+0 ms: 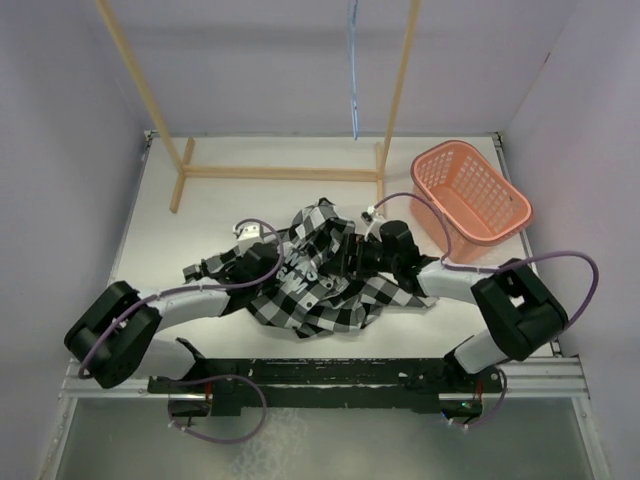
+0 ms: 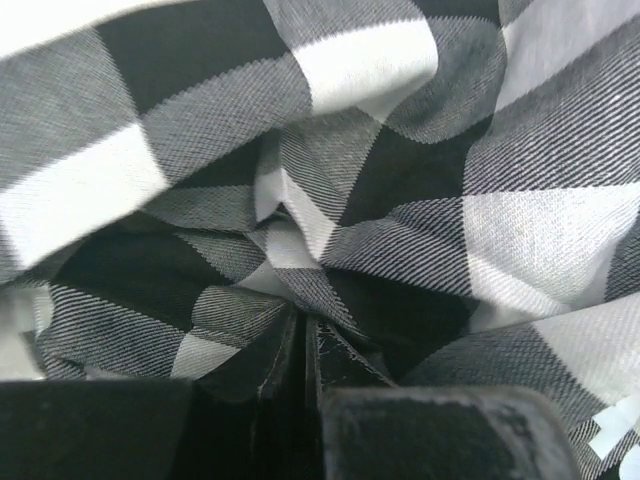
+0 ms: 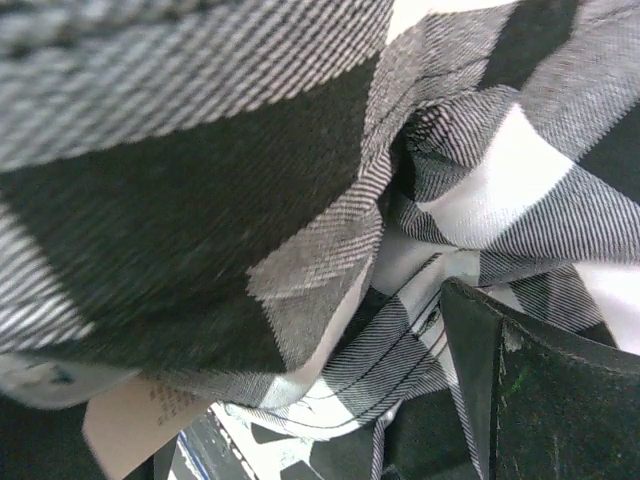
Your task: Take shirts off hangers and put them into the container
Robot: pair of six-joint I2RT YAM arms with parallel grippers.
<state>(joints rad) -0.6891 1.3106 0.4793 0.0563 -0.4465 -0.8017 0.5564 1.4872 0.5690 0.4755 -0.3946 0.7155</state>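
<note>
The overhead view shows the whole layout. A black-and-white checked shirt (image 1: 320, 275) lies crumpled on the white table (image 1: 200, 200), off the light-blue wire hanger (image 1: 353, 70). It sits outside the salmon-pink basket (image 1: 470, 190), to the basket's left and nearer the arms. The hanger hangs farther back than the basket and to its left, inside a tan wooden rack (image 1: 280, 172).

Both arms reach into the cloth. Only the wrist cameras show how they meet it. The left pincer (image 2: 303, 340) has its dark fingers (image 2: 345, 365) drawn almost together, leaving a thin slit. Folds of the check fabric pucker in toward the tips, where a pleat is pinched. The right pincer (image 1: 358, 255) stands wide. Its own camera shows just one black finger (image 3: 530, 400) at the lower right. Cloth covers most of the rest of that view, so the other finger is hidden, and no grip on the fabric can be made out. A beige printed tag (image 3: 130, 425) peeks out low in that view, its print too small to read.

From above, both sets of fingertips are buried in the shirt. White lettering on a dark patch is creased and unreadable. Pale lilac walls enclose the table.
</note>
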